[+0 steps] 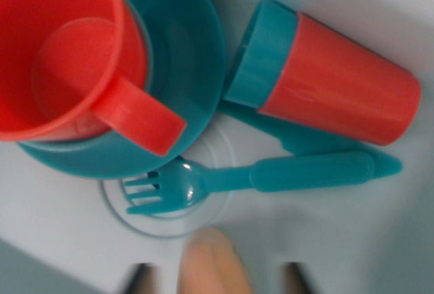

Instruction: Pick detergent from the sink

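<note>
In the wrist view, the gripper [215, 279] shows only as two dark, blurred tips at the bottom edge. They stand spread well apart and grip nothing. A pale peach shape sits between them, too blurred to identify. The thing to fetch is most likely the pale peach shape between the tips. The red container with the broad teal cap [332, 84] lies on its side on the sink [61, 240] floor, up toward the far wall, cap end pointing to the red mug and base toward the wrist view's right. The step in hand is the grasp, and it is best done by closing the spread tips on the peach shape already between them. The jaws should close across its width. A teal knife [386, 165] lies partly under the red container and a teal fork [258, 179] just beside, over the drain, so the fingers must avoid catching either. The red mug [61, 50] on the teal plate [190, 57] is near the cap. The red container's body looks smooth, glossy plastic, slightly tapered, and so liable to roll or slip.
</note>
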